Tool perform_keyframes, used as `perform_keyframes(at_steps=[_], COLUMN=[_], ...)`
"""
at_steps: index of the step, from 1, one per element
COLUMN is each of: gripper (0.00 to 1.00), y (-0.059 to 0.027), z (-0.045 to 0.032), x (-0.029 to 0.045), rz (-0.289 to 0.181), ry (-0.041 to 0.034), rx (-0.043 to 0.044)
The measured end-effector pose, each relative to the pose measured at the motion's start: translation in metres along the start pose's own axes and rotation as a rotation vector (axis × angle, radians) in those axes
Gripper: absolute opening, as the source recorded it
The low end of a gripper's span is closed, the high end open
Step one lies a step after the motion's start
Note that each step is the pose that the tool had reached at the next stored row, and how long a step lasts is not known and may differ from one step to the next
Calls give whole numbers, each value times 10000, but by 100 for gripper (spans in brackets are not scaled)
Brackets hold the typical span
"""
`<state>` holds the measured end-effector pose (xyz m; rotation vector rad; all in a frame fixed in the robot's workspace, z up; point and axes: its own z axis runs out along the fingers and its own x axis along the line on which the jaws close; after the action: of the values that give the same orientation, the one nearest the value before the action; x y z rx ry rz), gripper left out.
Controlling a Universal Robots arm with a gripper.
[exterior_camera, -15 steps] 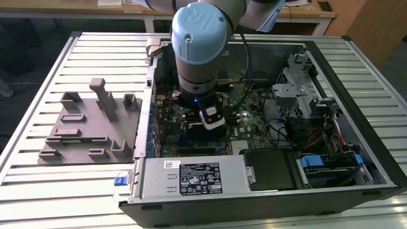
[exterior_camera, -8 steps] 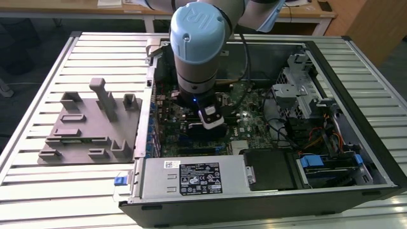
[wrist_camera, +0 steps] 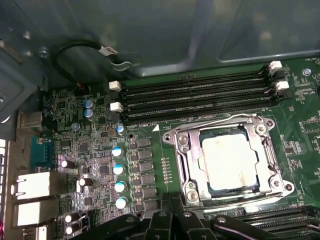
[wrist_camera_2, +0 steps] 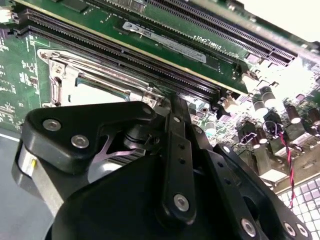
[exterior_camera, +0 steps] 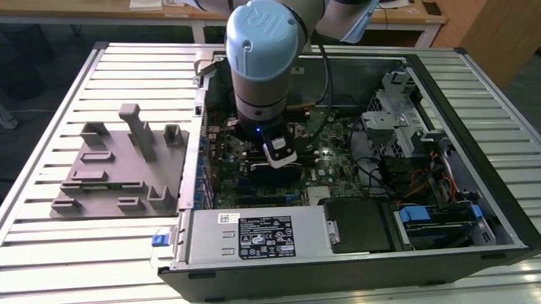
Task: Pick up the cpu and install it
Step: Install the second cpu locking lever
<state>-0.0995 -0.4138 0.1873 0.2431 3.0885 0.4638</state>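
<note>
An open computer case [exterior_camera: 473,209] lies on a slatted desk [exterior_camera: 127,57]. The cpu [wrist_camera: 228,157] already sits in its socket [wrist_camera: 185,150]. The gripper [wrist_camera: 172,220] hangs just beside it; the fingers are closed. The chip looks light, stiff and fragile, best held by its edges.

One cpu [wrist_camera: 227,160], one socket [wrist_camera: 272,167]

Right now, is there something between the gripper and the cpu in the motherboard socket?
Nothing visible stands between them. In the first wrist view, the silver-white square cpu lies uncovered in the metal-framed motherboard socket, and the black gripper hangs beside the frame over the green motherboard.
</note>
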Motion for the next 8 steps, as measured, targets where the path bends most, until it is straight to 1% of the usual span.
perform_keyframes(at_steps=[2, 6, 8], gripper=[11, 11, 11], y=[0, 0, 3], z=[-2, -2, -15], x=[0, 0, 0], rz=[-1, -7, -8], ry=[-9, -35, -37], rx=[66, 230, 236])
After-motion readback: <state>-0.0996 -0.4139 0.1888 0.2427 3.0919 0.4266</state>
